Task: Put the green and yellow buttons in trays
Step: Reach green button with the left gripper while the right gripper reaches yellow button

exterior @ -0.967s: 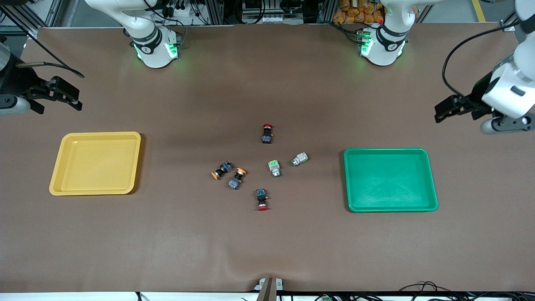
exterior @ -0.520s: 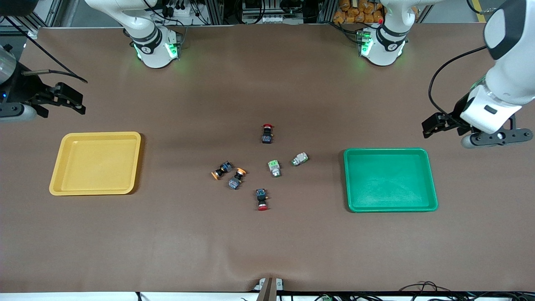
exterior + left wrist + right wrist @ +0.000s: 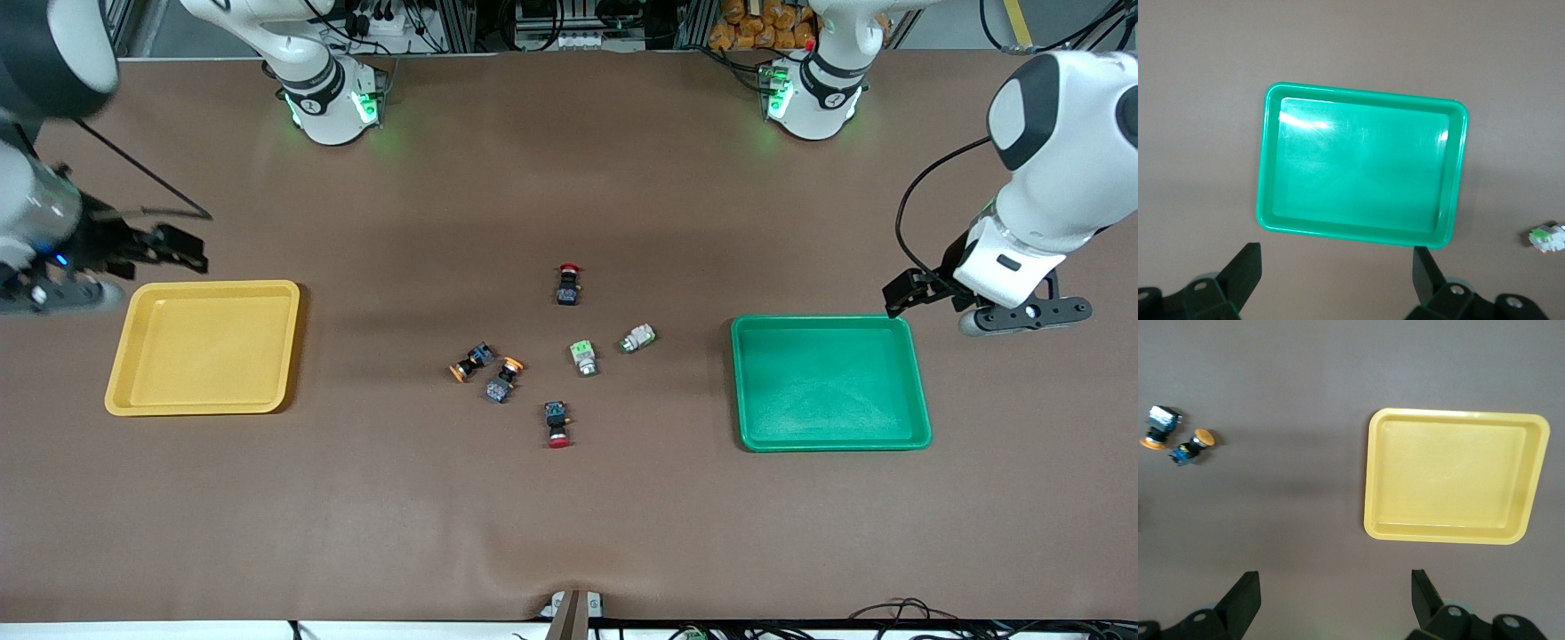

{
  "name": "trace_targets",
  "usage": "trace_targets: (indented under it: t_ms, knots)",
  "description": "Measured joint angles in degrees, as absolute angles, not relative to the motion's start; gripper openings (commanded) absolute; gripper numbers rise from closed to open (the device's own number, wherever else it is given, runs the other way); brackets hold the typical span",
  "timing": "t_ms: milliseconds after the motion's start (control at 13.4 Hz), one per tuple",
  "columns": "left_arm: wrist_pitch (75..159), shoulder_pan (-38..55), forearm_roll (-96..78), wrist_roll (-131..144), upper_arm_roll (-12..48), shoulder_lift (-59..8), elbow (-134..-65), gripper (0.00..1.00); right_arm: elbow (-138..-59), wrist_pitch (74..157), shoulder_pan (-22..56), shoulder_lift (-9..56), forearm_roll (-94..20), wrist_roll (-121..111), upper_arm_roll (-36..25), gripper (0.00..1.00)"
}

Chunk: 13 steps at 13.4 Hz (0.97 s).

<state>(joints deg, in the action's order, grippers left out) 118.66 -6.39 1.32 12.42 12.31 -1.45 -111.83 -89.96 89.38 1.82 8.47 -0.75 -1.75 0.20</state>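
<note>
Nothing is sorted yet: I see both trays (image 3: 827, 440) empty, all six buttons (image 3: 584, 357) loose mid-counter, both pincers (image 3: 898, 296) spread, holding nothing.

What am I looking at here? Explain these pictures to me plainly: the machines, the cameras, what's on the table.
Two robot arms work at a brown table. The wide picture looks down from a high camera facing them; the other two come from cameras on each arm's wrist. The left end effector hovers by the green tray, the right end effector by the yellow tray. Both are open and hold nothing. Mid-table lie two green buttons, two yellow buttons and two red buttons.
</note>
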Motion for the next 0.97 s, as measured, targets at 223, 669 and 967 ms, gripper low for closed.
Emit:
trace_targets:
  t_ms: [223,669,967]
  knots:
    - [120.3,-6.4,1.3,12.4,12.3,-2.2,-113.1,1.00,-89.6,90.1,1.1,11.5,-0.8,-1.8,-0.1,1.00]
    - [126.8,-6.1,1.3,12.1,12.7,-3.9,-117.4,1.00,-89.1,96.9,0.3,13.2,-2.9,-1.6,-0.1,1.00]
    - [132.0,-5.1,1.3,13.1,16.9,-9.1,-117.7,1.00,-89.1,99.6,0.4,15.2,-11.7,0.9,0.2,1.00]
